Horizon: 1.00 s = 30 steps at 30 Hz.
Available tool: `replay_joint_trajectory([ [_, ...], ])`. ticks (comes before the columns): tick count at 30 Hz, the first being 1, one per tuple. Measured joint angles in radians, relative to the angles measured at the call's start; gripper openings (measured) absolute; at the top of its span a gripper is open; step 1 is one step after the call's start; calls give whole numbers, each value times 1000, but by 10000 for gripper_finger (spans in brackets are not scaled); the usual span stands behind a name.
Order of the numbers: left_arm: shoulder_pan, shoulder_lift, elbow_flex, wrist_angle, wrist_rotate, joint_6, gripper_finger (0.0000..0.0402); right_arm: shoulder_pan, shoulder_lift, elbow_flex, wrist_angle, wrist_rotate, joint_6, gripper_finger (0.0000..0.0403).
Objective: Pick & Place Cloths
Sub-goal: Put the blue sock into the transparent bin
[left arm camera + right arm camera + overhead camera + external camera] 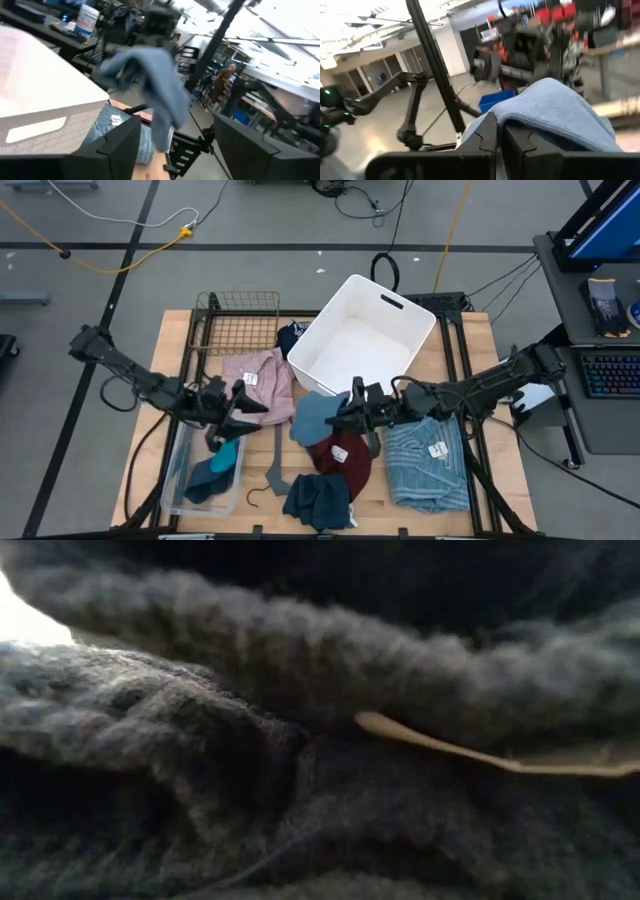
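Here, right gripper (345, 416) fingers pinching blue cloth (318, 418), left gripper (258, 405) fingers spread, apart.

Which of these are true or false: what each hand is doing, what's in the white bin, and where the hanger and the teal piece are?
1. The right hand is shut on the light-blue cloth. True.
2. The white bin is full of cloths. False: nothing shows inside it.
3. The left hand holds the pink cloth. False: it is open and grips nothing.
4. The grey hanger lies on the table. True.
5. A teal piece lies in the clear tray. True.
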Motion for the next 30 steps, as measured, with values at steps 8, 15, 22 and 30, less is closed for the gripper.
replay_joint_trajectory([
  [8,50,130,44,55,21,-52,286,0,0,37,-22,54,-202,0],
  [15,87,225,126,55,35,-39,287,0,0,37,-60,51,-215,0],
  [22,121,329,201,55,105,-49,287,1,0,37,-86,47,-216,0],
  [30,140,400,256,57,136,-45,287,2,0,37,-103,46,-216,0],
])
